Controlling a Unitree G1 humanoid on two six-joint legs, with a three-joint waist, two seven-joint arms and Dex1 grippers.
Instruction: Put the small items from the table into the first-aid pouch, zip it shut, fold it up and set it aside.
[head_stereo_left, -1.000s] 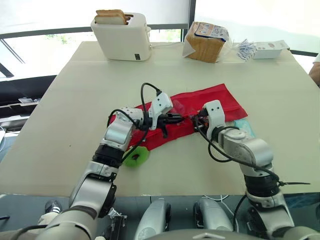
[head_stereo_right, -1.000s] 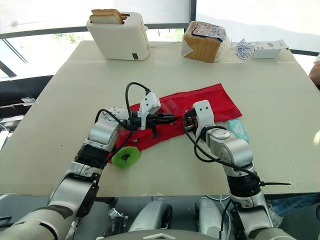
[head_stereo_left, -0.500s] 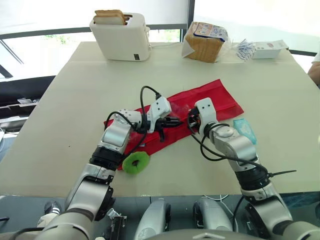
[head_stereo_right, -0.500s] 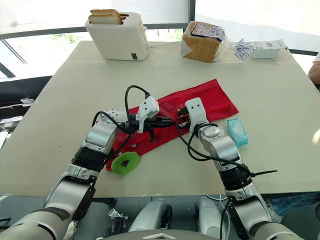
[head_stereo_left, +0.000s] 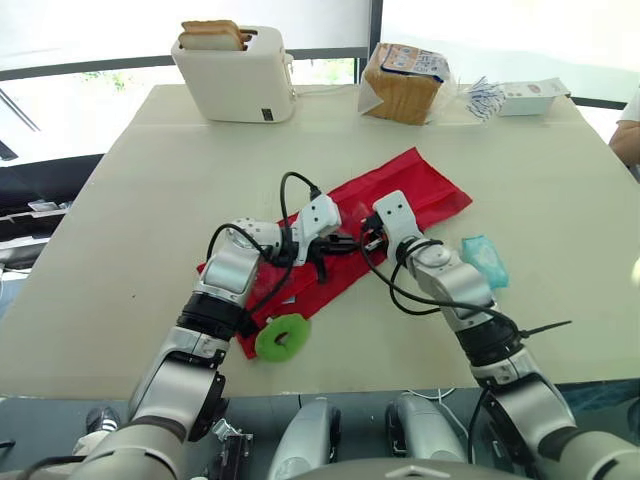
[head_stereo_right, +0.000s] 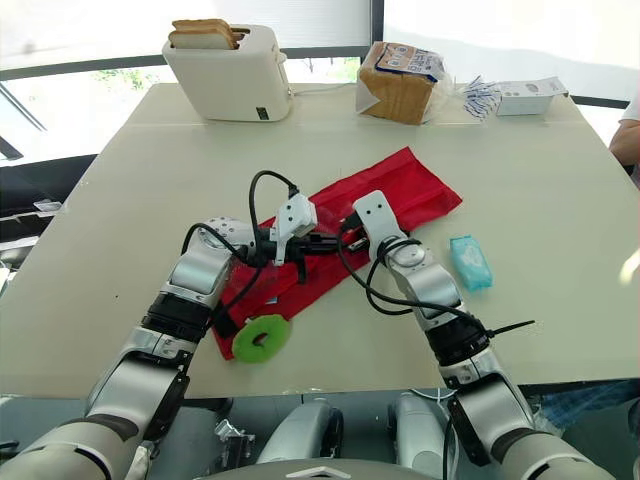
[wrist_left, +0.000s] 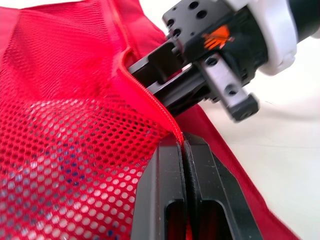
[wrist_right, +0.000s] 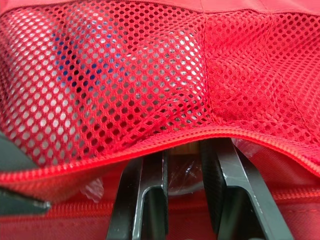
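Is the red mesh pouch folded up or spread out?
Spread out: the red mesh pouch lies flat and unfolded on the beige table.

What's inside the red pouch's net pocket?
Through the mesh pocket of the red pouch you can see a pale item with blue marks, and clear wrapping by the right gripper reaching under the edge. The mesh hides what they are.
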